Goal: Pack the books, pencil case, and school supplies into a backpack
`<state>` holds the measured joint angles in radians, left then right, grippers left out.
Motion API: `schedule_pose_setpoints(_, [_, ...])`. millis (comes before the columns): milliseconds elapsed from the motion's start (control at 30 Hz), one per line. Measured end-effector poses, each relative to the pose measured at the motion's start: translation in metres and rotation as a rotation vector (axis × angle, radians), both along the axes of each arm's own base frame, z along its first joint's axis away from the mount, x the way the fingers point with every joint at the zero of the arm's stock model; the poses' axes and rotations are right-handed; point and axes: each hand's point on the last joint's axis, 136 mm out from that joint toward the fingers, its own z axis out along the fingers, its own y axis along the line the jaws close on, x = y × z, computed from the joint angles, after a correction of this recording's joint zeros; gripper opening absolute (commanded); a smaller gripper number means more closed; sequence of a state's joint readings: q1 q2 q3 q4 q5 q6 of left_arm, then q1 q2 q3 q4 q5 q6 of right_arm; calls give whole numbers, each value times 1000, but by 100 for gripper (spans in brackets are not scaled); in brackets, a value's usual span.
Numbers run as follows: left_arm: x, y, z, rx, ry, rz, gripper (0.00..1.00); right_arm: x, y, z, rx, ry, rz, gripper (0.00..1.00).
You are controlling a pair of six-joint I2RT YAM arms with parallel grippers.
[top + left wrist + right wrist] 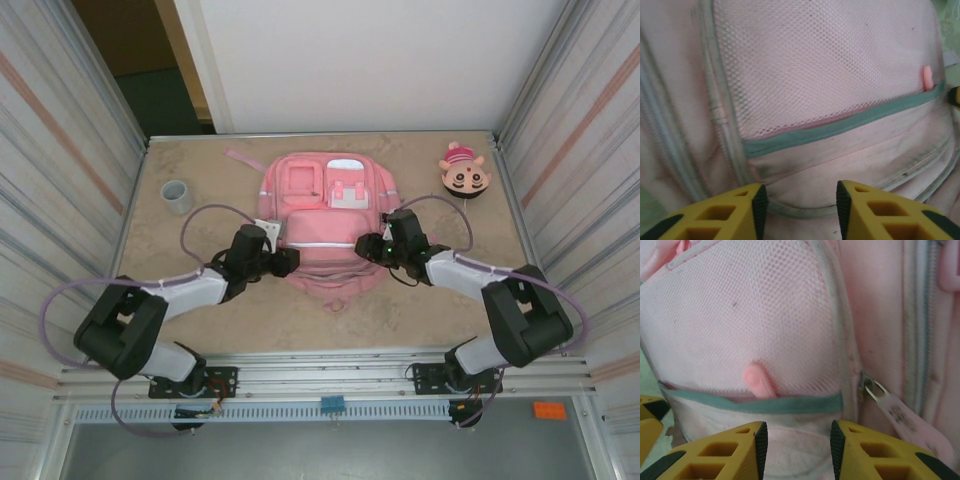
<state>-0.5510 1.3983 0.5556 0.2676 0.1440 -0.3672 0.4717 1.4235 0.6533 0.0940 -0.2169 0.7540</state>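
Observation:
The pink backpack (325, 200) lies flat in the middle of the table, front pockets up. My left gripper (285, 262) is at its lower left corner. In the left wrist view its yellow fingers (801, 200) stand open over a fold of pink fabric below the teal-trimmed mesh pocket (815, 65). My right gripper (372, 247) is at the lower right corner. Its jaws (798, 440) are open over the backpack (790, 305) fabric under the mesh pocket. The books, pencil case and school supplies are hidden.
A small grey cup (177, 196) stands at the back left. A round cartoon-face toy (464, 172) lies at the back right. A metal zipper pull with a pink tab (890, 407) hangs just right of my right fingers. Walls close in both table sides.

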Motion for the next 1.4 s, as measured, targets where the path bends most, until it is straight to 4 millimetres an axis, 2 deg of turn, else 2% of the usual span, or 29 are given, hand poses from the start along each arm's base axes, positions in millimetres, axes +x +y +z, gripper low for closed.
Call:
schedule_pose_setpoints(100, [0, 18, 17, 68, -46, 28, 61, -9, -12, 19, -26, -26, -23, 43])
schedule_pose_setpoints(167, [1, 29, 41, 98, -106, 47, 70, -14, -22, 40, -44, -72, -37, 45])
schedule_pose_setpoints(300, [1, 47, 108, 130, -286, 84, 86, -19, -44, 106, -69, -236, -81, 54])
schedule_pose_setpoints(367, [-3, 61, 148, 148, -404, 119, 90, -20, -60, 147, -81, -349, -120, 60])
schedule_pose_setpoints(467, [-14, 84, 186, 188, -536, 172, 91, -26, -87, 193, -116, -490, -187, 69])
schedule_pose_setpoints(533, [-21, 99, 201, 222, -610, 211, 93, -31, -103, 209, -156, -554, -223, 74])
schedule_pose_setpoints(600, [-27, 113, 208, 256, -671, 254, 95, -35, -117, 215, -214, -592, -250, 100])
schedule_pose_setpoints(633, [-30, 120, 208, 275, -695, 275, 98, -37, -124, 216, -246, -607, -264, 99])
schedule_pose_setpoints(700, [-34, 131, 201, 313, -729, 305, 99, -38, -137, 214, -317, -629, -289, 99])
schedule_pose_setpoints(800, [-39, 144, 188, 373, -767, 346, 99, -38, -160, 197, -432, -627, -324, 99])
schedule_pose_setpoints(1067, [-36, 171, 126, 546, -733, 445, 99, -29, -215, 119, -587, -541, -408, 99])
schedule_pose_setpoints(1267, [-35, 187, 81, 630, -675, 482, 99, -25, -233, 56, -584, -494, -400, 99])
schedule_pose_setpoints(1400, [-38, 208, 53, 627, -623, 541, 99, -17, -234, 44, -575, -506, -371, 99])
